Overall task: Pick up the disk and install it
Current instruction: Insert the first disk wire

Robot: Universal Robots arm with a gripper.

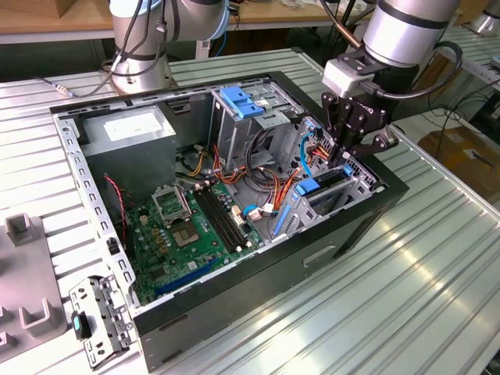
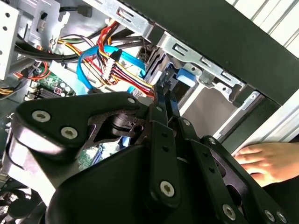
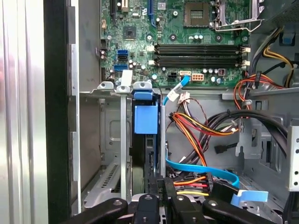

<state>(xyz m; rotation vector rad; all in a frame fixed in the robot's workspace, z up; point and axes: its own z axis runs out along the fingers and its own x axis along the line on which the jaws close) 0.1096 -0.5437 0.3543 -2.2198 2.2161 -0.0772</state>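
Note:
The disk stands on edge inside the drive bay at the case's front corner on the exterior view's right. Its blue plastic rail shows from above, and again in the second wrist view. In the exterior view the disk is a dark slab with a blue end, low in the bay. My gripper hangs straight over the bay. Its two fingers are drawn together, and their tips meet the disk's upper edge. Most of the disk's body is hidden by the bay walls.
The open computer case lies on a slatted metal table. Inside are the motherboard, a grey power supply, a metal cage with a blue top and loose cables. A hand rests outside the case wall.

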